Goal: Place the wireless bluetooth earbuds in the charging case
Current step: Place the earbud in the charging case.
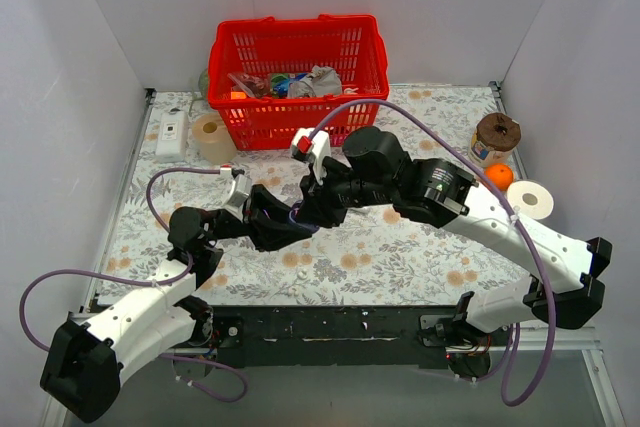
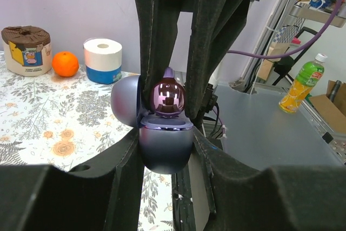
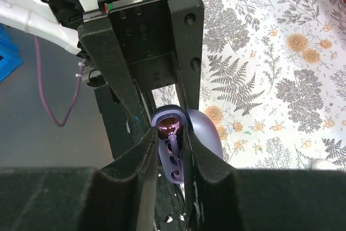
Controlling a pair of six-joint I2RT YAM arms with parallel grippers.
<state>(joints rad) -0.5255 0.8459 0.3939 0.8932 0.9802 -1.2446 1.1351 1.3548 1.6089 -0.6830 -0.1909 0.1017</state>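
Note:
My left gripper [image 2: 166,140] is shut on the charging case [image 2: 166,152], a glossy lavender-blue pebble held above the table with its lid [image 2: 126,101] swung open to the left. My right gripper [image 3: 171,133] is shut on one purple earbud [image 3: 171,127] and holds it at the case's open hollow [image 3: 174,172]. In the left wrist view the bud [image 2: 167,98] sits right on the case's rim between the right gripper's fingers [image 2: 157,41]. In the top view both grippers, left [image 1: 283,223] and right [image 1: 306,209], meet at mid-table. The second bud is not visible.
A red basket [image 1: 290,127] of items stands at the back. A brown paper roll, an orange [image 1: 499,176] and a toilet roll [image 1: 530,200] are at the right. A pale roll [image 1: 212,137] and a white device [image 1: 172,134] are at the back left.

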